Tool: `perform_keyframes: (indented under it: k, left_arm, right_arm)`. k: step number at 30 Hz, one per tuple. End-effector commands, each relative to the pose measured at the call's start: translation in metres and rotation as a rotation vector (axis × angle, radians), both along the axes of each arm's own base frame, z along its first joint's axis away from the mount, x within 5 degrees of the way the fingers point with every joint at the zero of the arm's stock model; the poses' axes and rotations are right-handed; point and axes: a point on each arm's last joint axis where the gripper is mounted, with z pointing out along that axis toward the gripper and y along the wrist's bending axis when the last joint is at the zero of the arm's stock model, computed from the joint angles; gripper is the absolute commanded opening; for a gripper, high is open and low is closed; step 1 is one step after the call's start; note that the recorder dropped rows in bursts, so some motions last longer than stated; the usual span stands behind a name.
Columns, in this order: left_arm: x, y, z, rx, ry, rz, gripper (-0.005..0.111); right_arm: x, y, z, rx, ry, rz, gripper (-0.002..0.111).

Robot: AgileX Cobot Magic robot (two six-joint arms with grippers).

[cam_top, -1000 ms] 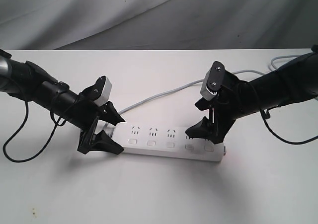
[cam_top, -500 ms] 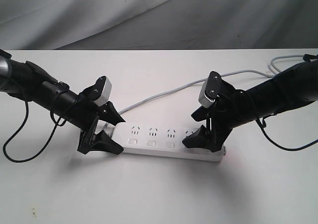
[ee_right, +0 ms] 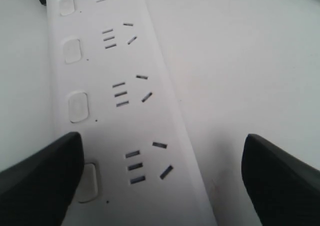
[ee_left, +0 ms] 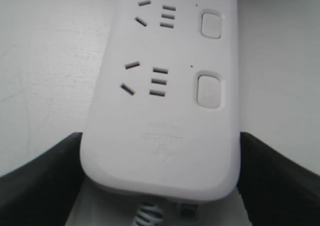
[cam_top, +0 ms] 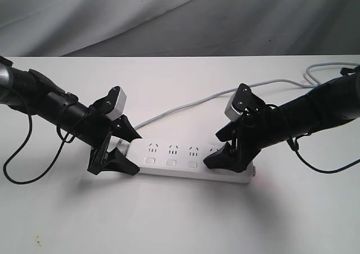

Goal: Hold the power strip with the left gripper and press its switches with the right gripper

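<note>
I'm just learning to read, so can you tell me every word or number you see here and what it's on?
Faint raised marking on the power strip, near its cord end: too faint to read.
Switches: no words or numbers on them.
Table: no writing to be seen.

I log a plain white matte tabletop. Flat on it, near the middle, lies a long flat white plastic power strip, outlets up. Its thin grey cord trails over the surface toward the far right corner. A thin black cable loops onto it at left.
</note>
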Motion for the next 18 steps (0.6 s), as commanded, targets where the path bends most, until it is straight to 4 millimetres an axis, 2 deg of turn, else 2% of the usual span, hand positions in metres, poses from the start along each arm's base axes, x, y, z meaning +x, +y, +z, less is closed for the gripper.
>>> perform_keyframes:
  k: [1,11,18]
  left_arm:
    - [0.0,-0.001,0.0,-0.003,0.005,-0.005,0.041]
    - [0.0,-0.001,0.0,-0.003,0.005,-0.005,0.041]
    - [0.0,-0.001,0.0,-0.003,0.005,-0.005,0.041]
  right_arm:
    - [-0.003,-0.007,-0.017,-0.115,-0.025,0.048,0.078]
    - [0.004,-0.03,-0.01,-0.138,-0.038,-0.018,0.078]
    - [0.003,-0.03,-0.011,-0.144,-0.023,-0.017,0.078]
